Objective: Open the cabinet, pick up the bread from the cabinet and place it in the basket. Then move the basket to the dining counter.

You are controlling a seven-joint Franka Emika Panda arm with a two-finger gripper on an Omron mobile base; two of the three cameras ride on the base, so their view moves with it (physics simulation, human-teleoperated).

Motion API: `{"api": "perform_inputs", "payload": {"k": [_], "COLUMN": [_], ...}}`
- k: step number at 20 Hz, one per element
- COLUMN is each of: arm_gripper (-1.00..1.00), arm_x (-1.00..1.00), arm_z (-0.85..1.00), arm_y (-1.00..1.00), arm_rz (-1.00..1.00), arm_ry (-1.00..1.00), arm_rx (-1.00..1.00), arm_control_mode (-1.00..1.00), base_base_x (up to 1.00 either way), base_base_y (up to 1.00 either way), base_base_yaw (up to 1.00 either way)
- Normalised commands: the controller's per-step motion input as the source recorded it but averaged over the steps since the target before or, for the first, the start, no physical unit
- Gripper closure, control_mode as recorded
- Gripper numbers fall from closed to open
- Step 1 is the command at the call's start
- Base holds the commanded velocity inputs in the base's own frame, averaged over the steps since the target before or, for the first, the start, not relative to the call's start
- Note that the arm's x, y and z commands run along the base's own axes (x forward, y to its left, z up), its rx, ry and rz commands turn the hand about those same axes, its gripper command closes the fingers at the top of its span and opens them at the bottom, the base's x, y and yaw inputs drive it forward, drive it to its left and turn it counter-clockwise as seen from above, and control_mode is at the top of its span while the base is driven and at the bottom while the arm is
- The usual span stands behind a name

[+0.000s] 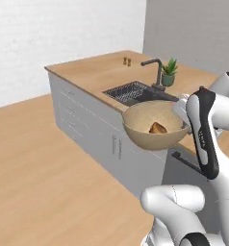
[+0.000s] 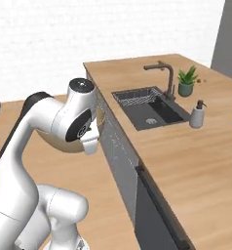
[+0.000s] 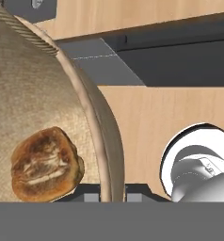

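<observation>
pincer (image 3: 104, 195): pinching the basket (image 1: 157, 126) rim, one tip each side of the wall
bread (image 1: 158, 128): sits loose inside basket, which hangs in air at the dining counter (image 1: 97, 72) front edge
risk: one-sided rim grip, so basket cld tilt n bun rolls; underside cld clip the edge
room: sink (image 1: 135, 92) n faucet (image 1: 156, 72) just behind, bare wood further along, prob safer
</observation>
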Motion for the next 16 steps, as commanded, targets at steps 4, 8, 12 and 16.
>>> {"api": "perform_inputs", "payload": {"k": [4, 8, 12, 16], "arm_gripper": [1.0, 1.0, 1.0, 1.0], "arm_x": [0.0, 0.0, 0.0, 0.0], "arm_z": [0.0, 0.0, 0.0, 0.0], "arm_y": [0.0, 0.0, 0.0, 0.0], "arm_rz": [0.0, 0.0, 0.0, 0.0], "arm_ry": [0.0, 0.0, 0.0, 0.0], "arm_rx": [0.0, 0.0, 0.0, 0.0], "arm_control_mode": [1.0, 1.0, 1.0, 1.0], "base_base_x": [0.0, 0.0, 0.02, 0.18], "base_base_y": [0.0, 0.0, 0.01, 0.12], "base_base_yaw": [-0.99, -0.98, -0.92, -0.77]}}
